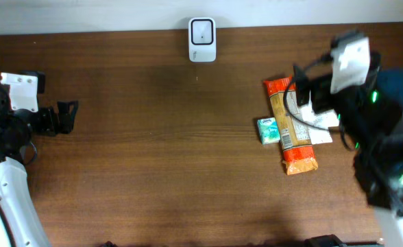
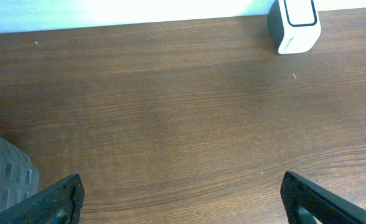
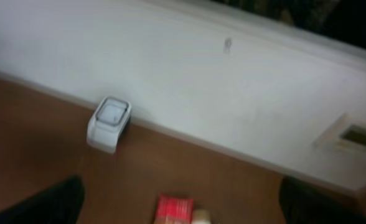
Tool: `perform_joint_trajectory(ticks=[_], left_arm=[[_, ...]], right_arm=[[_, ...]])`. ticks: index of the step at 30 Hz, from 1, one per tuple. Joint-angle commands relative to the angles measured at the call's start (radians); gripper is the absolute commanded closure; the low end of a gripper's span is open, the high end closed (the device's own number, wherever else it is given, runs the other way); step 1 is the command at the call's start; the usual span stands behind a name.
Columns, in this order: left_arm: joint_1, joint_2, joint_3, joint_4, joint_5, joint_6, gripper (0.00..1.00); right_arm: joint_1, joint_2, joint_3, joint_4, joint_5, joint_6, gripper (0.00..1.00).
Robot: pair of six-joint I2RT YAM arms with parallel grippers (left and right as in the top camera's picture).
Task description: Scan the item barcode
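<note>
Overhead view, entry one: orange packet (image 1: 292, 127), long and narrow, lying flat at 3 o'clock on the counter (image 1: 153, 158), long axis running roughly 12 to 6. Crinkled film wrap, orange-red at both ends, pale tan panel down the middle; barcode not legible. By the look of it light, soft-sided and slippery, contents perhaps brittle. Best taken across the narrow width near mid-length, with a gentle squeeze, to limit sagging and crushing.

Touching at the packet's 9 o'clock: teal box (image 1: 269, 130), small, squarish, printed card. Partly beneath it at its 3 o'clock: white tube with a cap, identity unclear.

Right end effector (image 1: 306, 88): poised above the packet's upper end, fingers spread wide, gripping nothing.

Scanner (image 1: 202, 39): white block with rounded corners and a dark-rimmed window, standing at 12 o'clock by the counter's back edge, well apart from the packet, at its 10 o'clock.

Left end effector (image 1: 68, 116): at 9 o'clock, fully spread, empty, over bare wood, well apart from everything listed.

Counter surface: dark brown wood grain, matt, smooth.
</note>
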Motion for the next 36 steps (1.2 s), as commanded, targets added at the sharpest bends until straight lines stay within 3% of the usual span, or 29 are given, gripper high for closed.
perform_joint_trajectory(ticks=[1,5,11,19,24,27,36], left_arm=[[0.003,-0.001,0.008,0.004,0.013,0.016,0.01],[0.003,-0.002,0.008,0.004,0.013,0.016,0.01],[0.003,-0.002,0.008,0.004,0.013,0.016,0.01],[0.003,-0.001,0.008,0.004,0.013,0.016,0.01],[0.003,-0.002,0.008,0.004,0.013,0.016,0.01],[0.003,-0.002,0.008,0.004,0.013,0.016,0.01],[0.003,-0.002,0.008,0.004,0.013,0.016,0.01]], right_arm=[[-0.028,-0.196,-0.294,0.198,-0.022,-0.011,0.02],[-0.027,-0.539,-0.816,0.597,-0.058,-0.005,0.02],[-0.025,-0.852,-1.111,0.654,-0.071,0.025,0.02],[0.002,-0.948,-1.265,0.694,-0.068,0.025,0.02],[0.001,-1.013,-1.264,0.581,-0.06,0.028,0.02],[0.001,-1.012,-1.264,0.419,-0.102,0.029,0.02],[0.002,-1.012,-1.264,0.413,-0.097,0.073,0.02]])
